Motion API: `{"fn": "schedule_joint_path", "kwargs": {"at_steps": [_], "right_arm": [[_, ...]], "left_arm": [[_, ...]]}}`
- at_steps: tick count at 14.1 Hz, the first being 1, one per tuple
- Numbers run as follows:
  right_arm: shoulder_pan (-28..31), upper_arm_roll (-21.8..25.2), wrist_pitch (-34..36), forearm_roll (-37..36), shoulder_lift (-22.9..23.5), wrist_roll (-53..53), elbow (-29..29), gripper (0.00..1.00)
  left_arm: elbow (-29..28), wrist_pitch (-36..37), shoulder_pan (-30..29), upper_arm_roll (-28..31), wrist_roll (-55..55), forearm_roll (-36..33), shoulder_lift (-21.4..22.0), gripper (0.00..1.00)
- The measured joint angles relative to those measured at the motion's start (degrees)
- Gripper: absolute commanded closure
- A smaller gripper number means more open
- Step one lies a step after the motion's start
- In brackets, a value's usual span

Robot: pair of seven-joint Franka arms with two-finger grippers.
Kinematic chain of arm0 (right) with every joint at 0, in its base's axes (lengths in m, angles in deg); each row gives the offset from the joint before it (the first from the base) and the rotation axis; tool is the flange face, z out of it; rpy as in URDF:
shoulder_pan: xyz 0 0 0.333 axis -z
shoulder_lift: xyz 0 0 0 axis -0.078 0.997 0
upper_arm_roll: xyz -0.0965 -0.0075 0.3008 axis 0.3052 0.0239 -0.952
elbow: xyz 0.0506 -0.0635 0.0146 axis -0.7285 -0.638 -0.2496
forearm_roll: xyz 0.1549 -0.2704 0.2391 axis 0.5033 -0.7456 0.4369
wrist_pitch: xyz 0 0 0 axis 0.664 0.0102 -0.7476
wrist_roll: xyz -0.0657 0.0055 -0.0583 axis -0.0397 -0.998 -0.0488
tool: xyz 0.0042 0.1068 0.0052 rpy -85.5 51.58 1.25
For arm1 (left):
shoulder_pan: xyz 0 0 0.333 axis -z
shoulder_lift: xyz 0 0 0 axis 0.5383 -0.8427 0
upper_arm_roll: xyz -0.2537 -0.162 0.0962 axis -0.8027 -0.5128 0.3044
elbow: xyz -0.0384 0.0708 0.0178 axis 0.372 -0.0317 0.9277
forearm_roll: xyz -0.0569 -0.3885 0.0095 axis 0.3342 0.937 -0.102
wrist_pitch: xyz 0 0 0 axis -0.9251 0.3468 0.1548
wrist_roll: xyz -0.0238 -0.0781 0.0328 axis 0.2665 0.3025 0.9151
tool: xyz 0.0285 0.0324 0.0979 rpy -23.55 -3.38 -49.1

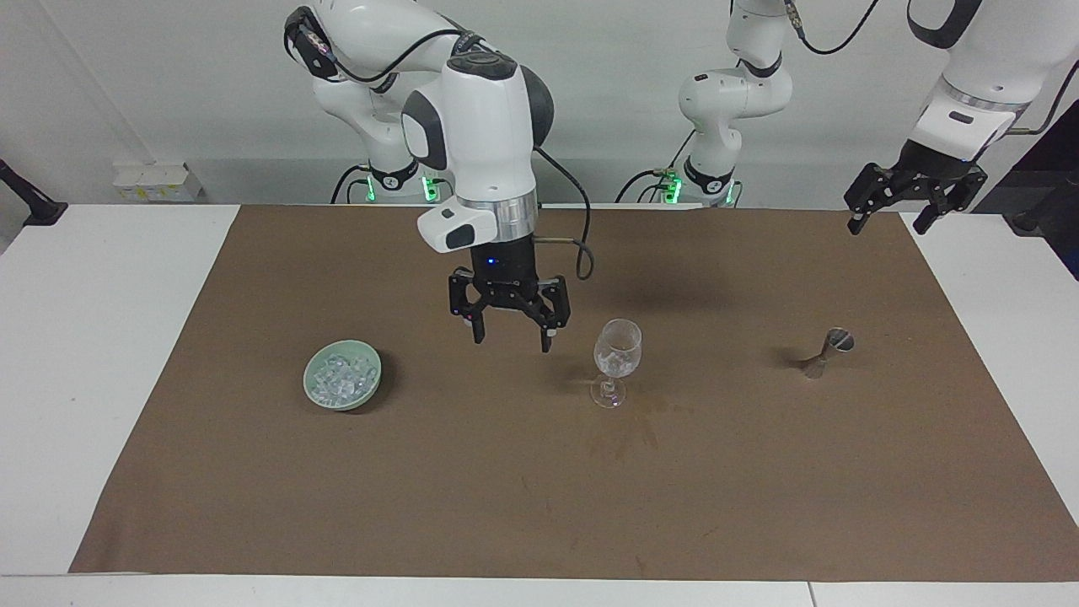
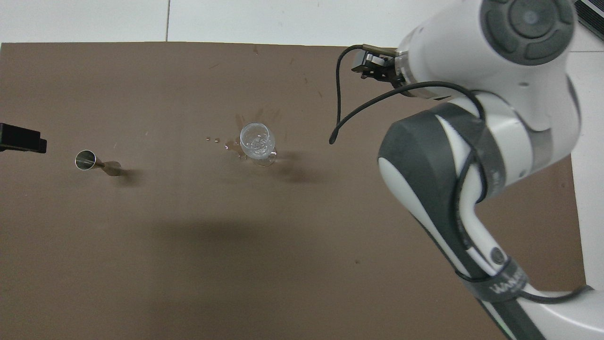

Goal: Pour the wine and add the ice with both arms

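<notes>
Ice step: right gripper [image 1: 511, 335], jaws spread and empty, hangs between wine glass [image 1: 617, 361] and ice bowl [image 1: 342, 386]; next it must withdraw past the bowl to the table's side, while left gripper [image 1: 914, 205] waits spread at the table's end.

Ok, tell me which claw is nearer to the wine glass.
Right. The right claw hangs open over the mat between the ice bowl and the wine glass, empty. The left claw waits open above the table's edge at the left arm's end.

a plain white wall [image 1: 169, 84] rises past the white table [image 1: 101, 337].
</notes>
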Motion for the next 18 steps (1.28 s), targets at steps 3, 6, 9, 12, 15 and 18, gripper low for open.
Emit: {"fn": "schedule_joint_path", "kwargs": {"at_steps": [3,6,9,12,15,18], "right_arm": [[0.07,6.4,7.38,3.53,-4.16,8.91,-0.13,0.0],[0.01,10.68,12.77,4.89,-7.18,14.42,-0.26,0.0],[0.03,15.2,17.49,6.78,-9.65,20.03,-0.61,0.0],[0.03,18.46,18.95,7.96,-12.57,23.76,-3.86,0.0],[0.33,21.38,18.86,9.51,-16.07,26.71,-9.48,0.0],[2.04,21.82,17.01,9.59,-19.42,28.79,-15.77,0.0]], "left_arm": [[-0.01,0.0,0.0,0.0,0.0,0.0,-0.02,0.0],[-0.01,0.0,0.01,-0.12,0.0,0.0,-0.09,0.0],[-0.01,0.0,0.05,-0.37,0.0,0.0,-0.1,0.0],[-0.01,0.0,0.05,-0.37,0.0,0.0,-0.1,0.0],[-0.01,0.0,0.05,-0.37,0.0,0.0,-0.1,0.0],[-0.01,0.0,0.07,-0.41,0.0,0.0,-0.1,0.0]]}}
